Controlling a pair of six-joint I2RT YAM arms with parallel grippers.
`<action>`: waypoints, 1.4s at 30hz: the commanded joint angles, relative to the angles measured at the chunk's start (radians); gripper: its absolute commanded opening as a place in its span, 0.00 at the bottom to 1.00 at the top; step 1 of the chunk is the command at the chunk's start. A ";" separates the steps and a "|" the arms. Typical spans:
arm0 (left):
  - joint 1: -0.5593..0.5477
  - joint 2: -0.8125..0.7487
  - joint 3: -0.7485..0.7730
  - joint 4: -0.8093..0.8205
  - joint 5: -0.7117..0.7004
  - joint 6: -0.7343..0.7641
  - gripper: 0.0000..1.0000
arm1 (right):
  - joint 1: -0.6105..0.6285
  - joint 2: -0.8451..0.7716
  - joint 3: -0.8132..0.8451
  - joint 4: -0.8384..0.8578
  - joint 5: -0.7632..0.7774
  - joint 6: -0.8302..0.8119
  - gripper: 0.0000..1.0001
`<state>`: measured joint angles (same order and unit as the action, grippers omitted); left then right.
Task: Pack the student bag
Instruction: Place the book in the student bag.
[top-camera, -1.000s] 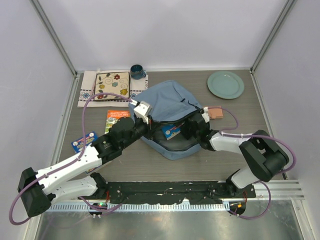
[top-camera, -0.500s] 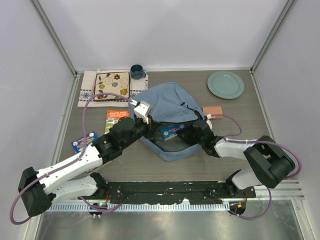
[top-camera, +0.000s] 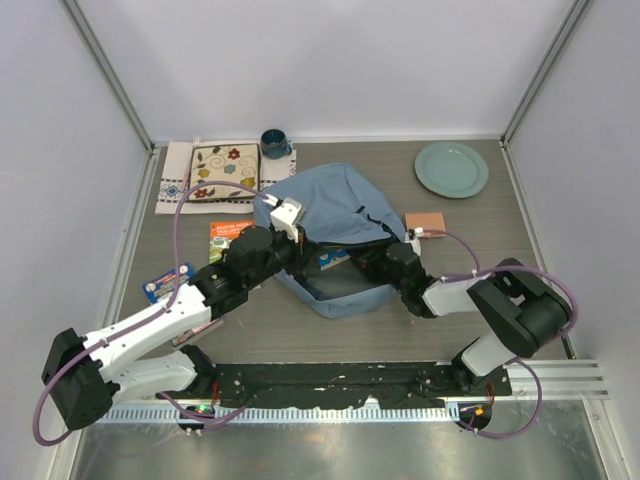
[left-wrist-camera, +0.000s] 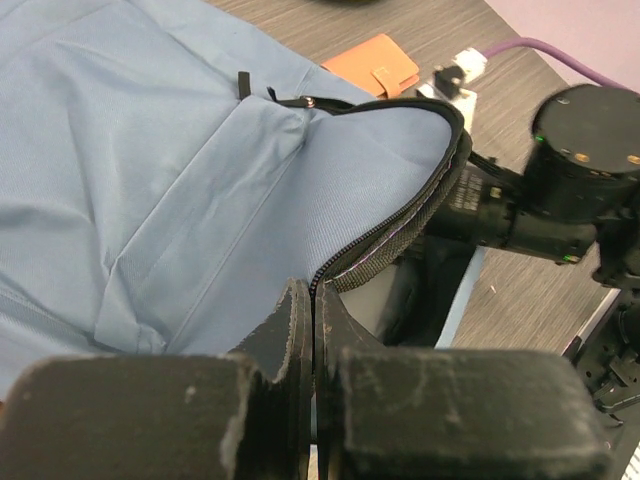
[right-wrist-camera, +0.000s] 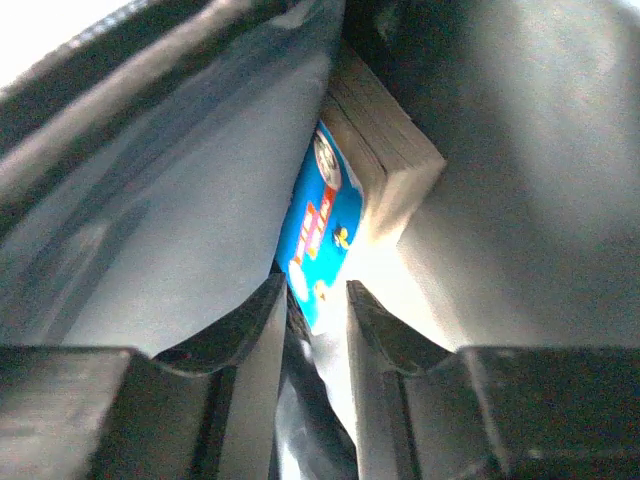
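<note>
Change: the right pincer (right-wrist-camera: 315, 295), a second ago already inside the student bag (top-camera: 335, 200), is still there. The left arm has swung a little farther in and still overlaps the orange booklet (top-camera: 225, 235).
Bag: it lies mid-desk with its mouth facing the arms and its zipper rim lifted.
Left pincer (left-wrist-camera: 314, 335): pressed together on the zipper rim, holding it up.
Right pincer: the fingers stand a narrow gap apart, with a corner of the blue-covered book (right-wrist-camera: 325, 220) at that gap. I cannot tell whether the book is pinched.
Edges: the bag is well apart from both side walls. The tan wallet (top-camera: 425, 222) lies just beside its right flank, and the plate (top-camera: 452, 168) sits well apart at the far right of the desk (top-camera: 540, 215).
Hidden: from above, the fabric covers the right pincer's tips.
</note>
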<state>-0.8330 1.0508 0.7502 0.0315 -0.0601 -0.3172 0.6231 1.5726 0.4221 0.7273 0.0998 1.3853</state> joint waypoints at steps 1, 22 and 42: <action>0.026 0.031 0.063 0.024 0.072 0.007 0.00 | 0.021 -0.153 -0.084 -0.059 0.122 -0.009 0.37; 0.038 0.138 0.161 -0.070 0.025 0.029 0.00 | 0.227 -0.567 -0.165 -0.288 0.307 -0.102 0.49; 0.038 -0.154 0.012 -0.161 0.223 -0.220 0.87 | 0.231 -1.482 -0.006 -1.205 0.367 -0.183 0.53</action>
<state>-0.7971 1.0901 0.7845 -0.0620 0.1902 -0.5026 0.8497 0.1120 0.3592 -0.3912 0.4145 1.2175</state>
